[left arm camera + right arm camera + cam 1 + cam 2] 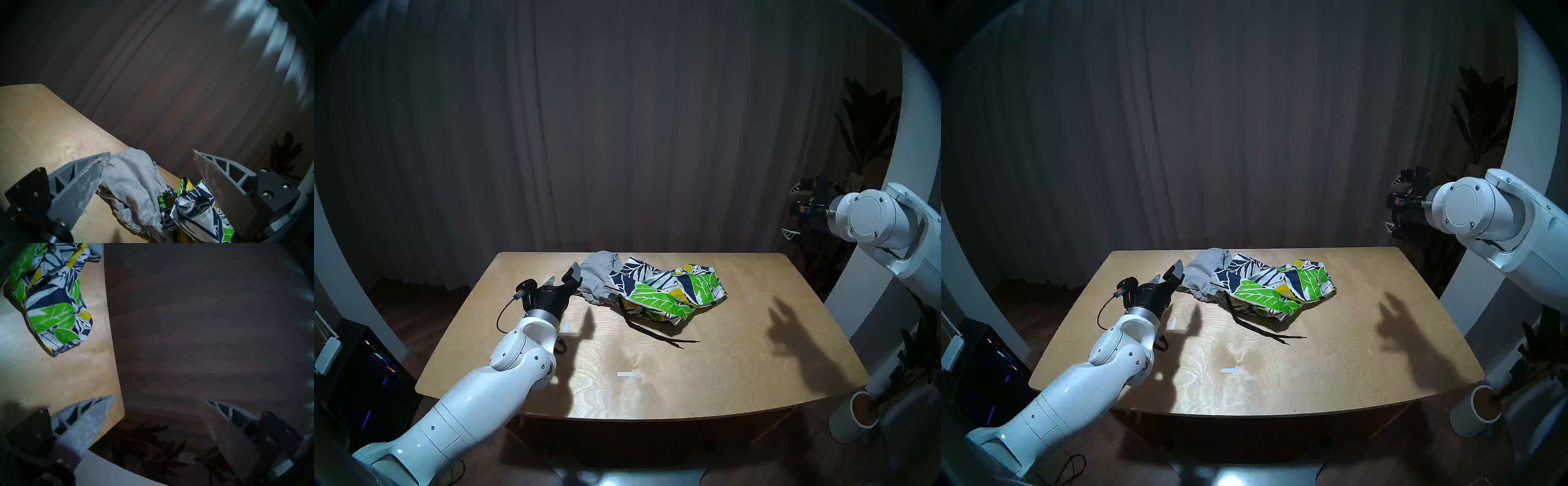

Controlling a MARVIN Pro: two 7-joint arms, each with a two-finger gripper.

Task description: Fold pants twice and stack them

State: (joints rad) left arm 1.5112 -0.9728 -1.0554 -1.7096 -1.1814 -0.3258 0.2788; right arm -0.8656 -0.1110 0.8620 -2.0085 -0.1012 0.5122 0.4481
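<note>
Two pairs of pants lie crumpled together at the back middle of the wooden table. The plain grey shorts are on the left. The navy-white leaf-print shorts overlap their right side, and a black drawstring trails toward me. My left gripper is open at the grey shorts' left edge, with both fingertips in the air. My right gripper is open and empty, high beyond the table's far right corner.
Two short white tape marks are stuck to the tabletop. A white cylindrical pot and a plant stand off the right front corner. A dark computer case sits left of the table, and a dark curtain hangs behind.
</note>
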